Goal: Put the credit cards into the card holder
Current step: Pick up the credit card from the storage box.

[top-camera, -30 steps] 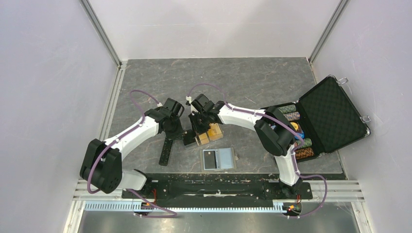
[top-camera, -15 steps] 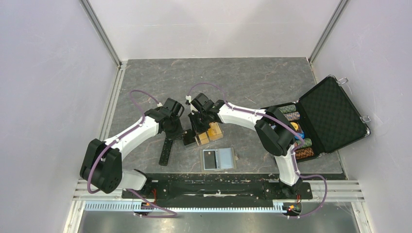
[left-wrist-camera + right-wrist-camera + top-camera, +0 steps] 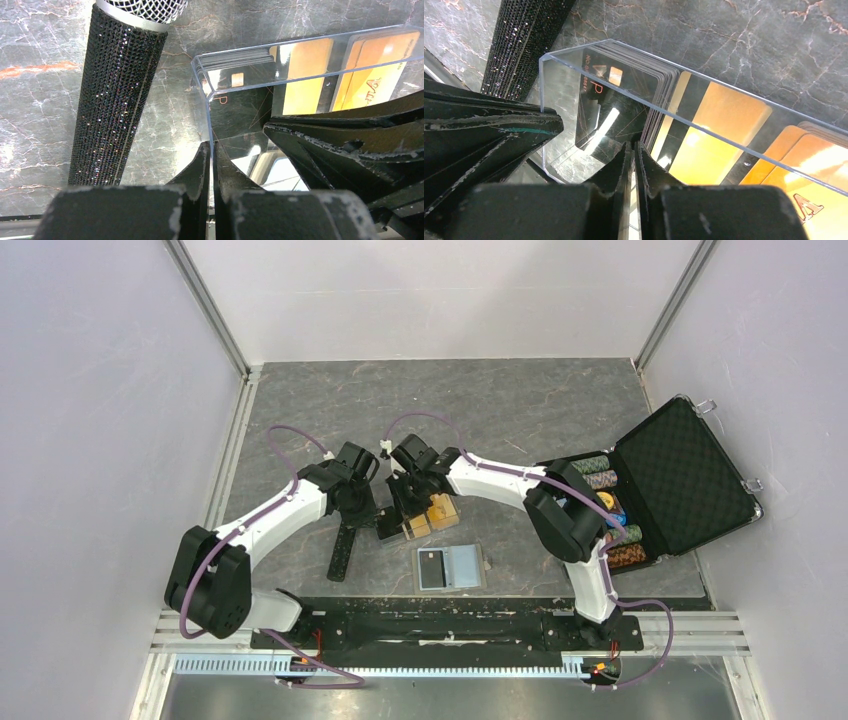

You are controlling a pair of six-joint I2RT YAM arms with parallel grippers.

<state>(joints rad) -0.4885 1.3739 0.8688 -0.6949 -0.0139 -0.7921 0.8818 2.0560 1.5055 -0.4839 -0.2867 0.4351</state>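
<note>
Clear tray point(image 3: 235, 117): thin, hard, see-through plastic with a sharp square corner. It holds the credit cards point(image 3: 719, 115) lying flat. A black stack sits at one end, and glossy orange-gold cards with rounded corners lie beside it. One more dark card lies on the left leaf of the card holder point(image 3: 450, 567). The holder lies open flat near the arm bases, pale blue inside with a grey rim, well apart from the tray.

Left gripper point(image 3: 210, 150): matte black fingers with scuffed edges, pinched together on the tray's end wall. Right gripper point(image 3: 633, 147): fingers almost closed, with a pale sliver in the gap that looks like the tray's near wall, though glare makes it hard to be sure.

Black bar point(image 3: 117, 95): long, with a glittery studded surface and a silver mesh end, lying just beside the tray.

Table point(image 3: 480, 400): dark grey marble look with pale and rusty veins. Walls point(image 3: 100, 440) are plain pale lilac, with metal rails at the corners.

Chip case point(image 3: 685, 475): open at the right, with a black foam lid and metal edges. Rolls of striped poker chips point(image 3: 627, 555) sit inside, partly hidden by the right arm.

Card print is mostly unreadable. The orange cards are cut off at the edges of both wrist views.
</note>
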